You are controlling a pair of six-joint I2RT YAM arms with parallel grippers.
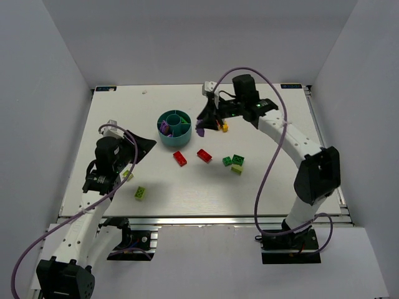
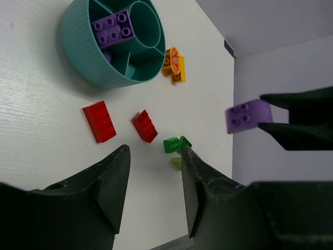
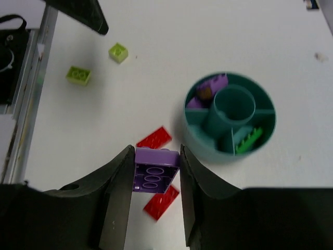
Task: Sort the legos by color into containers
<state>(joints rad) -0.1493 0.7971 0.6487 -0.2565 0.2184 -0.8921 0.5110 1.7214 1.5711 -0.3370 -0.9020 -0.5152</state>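
Observation:
The teal bowl (image 1: pixel 172 141) stands mid-table, with purple legos (image 2: pixel 112 28) in one compartment and a green one (image 3: pixel 247 141) in another. My right gripper (image 3: pixel 155 150) is shut on a purple lego (image 3: pixel 156 169) and hangs just right of the bowl (image 3: pixel 208 148), above the table. That held brick (image 2: pixel 248 115) also shows in the left wrist view. My left gripper (image 2: pixel 154 151) is open and empty, left of the bowl. Two red legos (image 1: pixel 179 158) (image 1: pixel 204 154), dark green ones (image 1: pixel 232 161) and an orange one (image 1: pixel 224 127) lie on the table.
Two lime bricks (image 1: pixel 141 193) (image 1: pixel 128 175) lie near the left arm, a third (image 1: pixel 237 169) by the dark green ones. White walls close in the table on three sides. A metal rail (image 1: pixel 206 219) runs along the near edge.

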